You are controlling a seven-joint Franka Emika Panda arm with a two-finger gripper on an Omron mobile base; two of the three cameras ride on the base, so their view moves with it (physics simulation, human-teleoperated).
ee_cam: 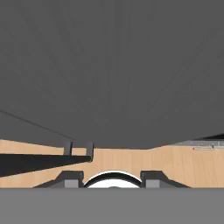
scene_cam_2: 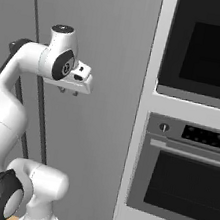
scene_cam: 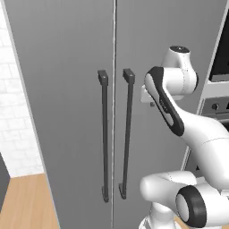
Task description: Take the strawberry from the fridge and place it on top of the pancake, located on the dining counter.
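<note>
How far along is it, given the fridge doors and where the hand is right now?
Nothing looks done yet: both doors of the fridge are shut. In hand: the gripper points down, close in front of the right door, beside the right handle, holding nothing and not on the bar. Left: grasp a handle, open the fridge, find the strawberry, carry it to the pancake on the dining counter.

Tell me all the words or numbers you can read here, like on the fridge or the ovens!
There are none to read.
The fridge doors and their two dark bar handles are plain grey, with no label.
The lower oven has a control strip with tiny light marks, too small and blurred to read.
The upper oven front is plain black.
</note>
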